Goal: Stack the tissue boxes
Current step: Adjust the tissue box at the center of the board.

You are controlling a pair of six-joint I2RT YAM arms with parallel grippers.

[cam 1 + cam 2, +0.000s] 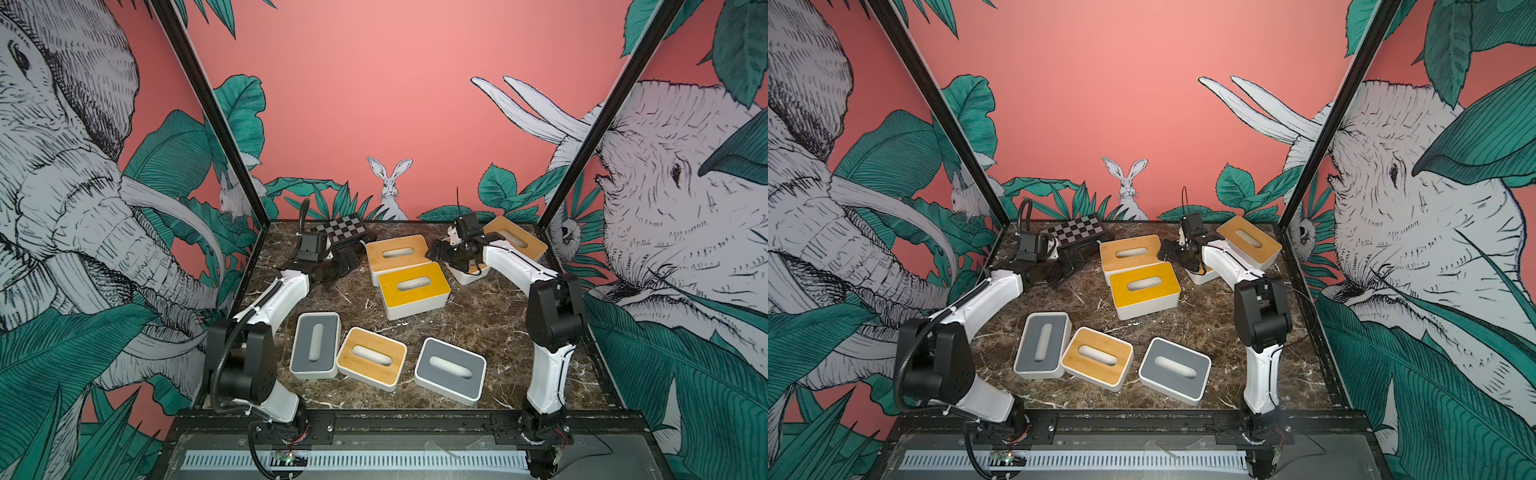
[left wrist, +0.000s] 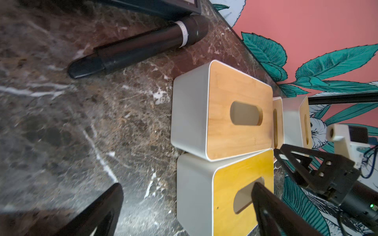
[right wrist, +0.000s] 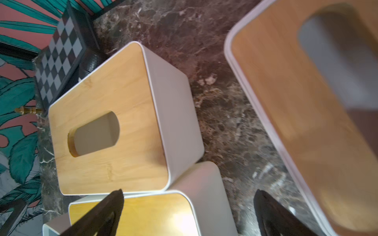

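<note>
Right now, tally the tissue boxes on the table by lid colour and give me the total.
Grey lids: 2
Bamboo lids: 4, one partly hidden
Bright yellow lid: 1
Total: 7

Top views look down from the front; close wrist views share the bamboo-lidded box (image 2: 221, 114).

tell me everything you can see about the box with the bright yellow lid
The yellow-lidded tissue box is a white, plastic-looking rectangular box with rounded corners and a flat, glossy yellow lid cut by one oval slot. It sits upright near the middle of the marble table, turned slightly askew. Its far side meets or nearly meets the bamboo-lidded box behind it. Nothing rests on it.
</note>
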